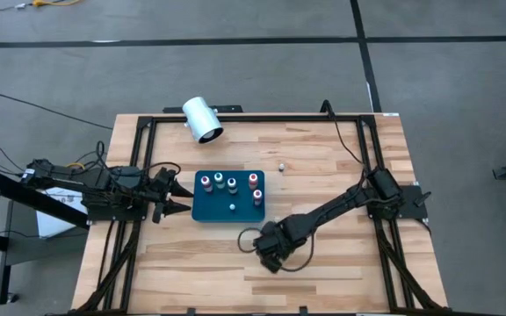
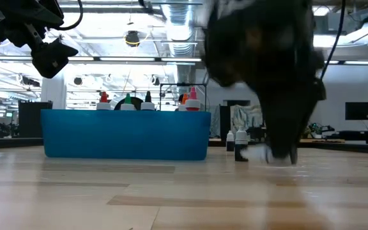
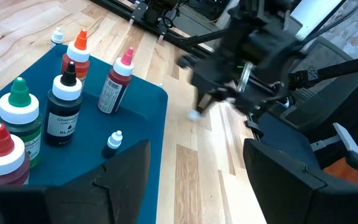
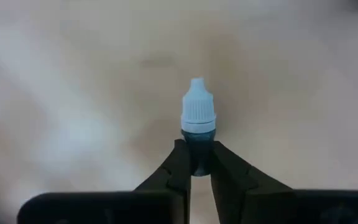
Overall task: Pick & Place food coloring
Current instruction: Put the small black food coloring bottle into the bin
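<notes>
White-capped bottle [image 4: 199,118] is just above the table in front of the tray [image 1: 209,209], pinched in the right gripper [image 4: 196,167] jaws. Six bottles [image 3: 64,102] are standing in the tray. Left gripper [image 3: 191,171] is hovering open at the tray's left edge.

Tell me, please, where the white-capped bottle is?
Between the right gripper's fingers is the white-capped bottle, low over the table, right of the tray's near corner.

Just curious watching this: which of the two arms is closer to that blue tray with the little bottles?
The left. Its end effector hovers open right beside the blue tray's left edge. The right end effector is farther, out in front of the tray, clamped on a small white-capped bottle.
</notes>
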`<state>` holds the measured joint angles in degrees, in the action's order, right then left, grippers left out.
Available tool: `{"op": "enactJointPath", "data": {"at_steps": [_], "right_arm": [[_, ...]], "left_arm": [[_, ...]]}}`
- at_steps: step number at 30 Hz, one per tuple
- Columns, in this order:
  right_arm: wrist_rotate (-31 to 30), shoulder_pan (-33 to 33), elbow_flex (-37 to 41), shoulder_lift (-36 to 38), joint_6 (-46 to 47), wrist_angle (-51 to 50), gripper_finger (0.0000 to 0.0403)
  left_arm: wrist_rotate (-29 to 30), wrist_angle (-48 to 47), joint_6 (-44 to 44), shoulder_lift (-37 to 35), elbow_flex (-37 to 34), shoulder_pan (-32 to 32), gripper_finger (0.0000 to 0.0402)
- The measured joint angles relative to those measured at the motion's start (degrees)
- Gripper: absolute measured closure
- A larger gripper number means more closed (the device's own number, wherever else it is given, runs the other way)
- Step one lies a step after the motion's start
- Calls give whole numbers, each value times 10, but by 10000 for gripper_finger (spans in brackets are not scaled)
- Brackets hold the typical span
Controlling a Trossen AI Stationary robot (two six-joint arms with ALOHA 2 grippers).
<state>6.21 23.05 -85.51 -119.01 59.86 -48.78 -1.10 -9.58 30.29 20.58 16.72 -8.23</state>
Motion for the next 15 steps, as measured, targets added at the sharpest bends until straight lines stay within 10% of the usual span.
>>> {"op": "enactJointPath", "data": {"at_steps": [7, 15], "right_arm": [[40, 19, -84, 20, -72, 75, 372], [-63, -11, -129, 61, -218, 249, 372]], "left_arm": [[-1, 1, 4, 0, 0, 0, 152], [-1, 21, 9, 0, 0, 0, 152]]}}
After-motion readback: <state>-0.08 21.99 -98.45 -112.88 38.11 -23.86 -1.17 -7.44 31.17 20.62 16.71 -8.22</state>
